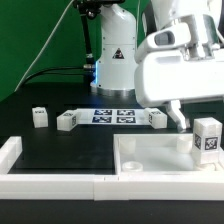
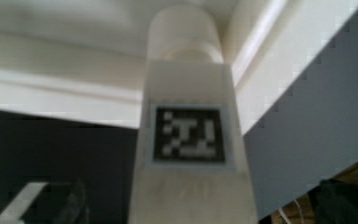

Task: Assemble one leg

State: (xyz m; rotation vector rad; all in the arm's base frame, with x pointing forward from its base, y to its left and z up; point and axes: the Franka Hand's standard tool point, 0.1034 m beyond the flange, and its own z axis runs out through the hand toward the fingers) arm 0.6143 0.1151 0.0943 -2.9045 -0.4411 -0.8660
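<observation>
Arm low at frame right, tool (image 1: 188,122) over upright leg (image 1: 207,137) in tabletop (image 1: 150,160) corner; jaws spread wide, nothing gripped.

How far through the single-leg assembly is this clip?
Done, apparently: one leg stands upright in the tabletop's corner at the exterior view's right. In hand: nothing; the gripper is open beside it. Three spare legs lie by the marker board.

Marker board (image 1: 112,116) on black table (image 1: 60,145)
</observation>
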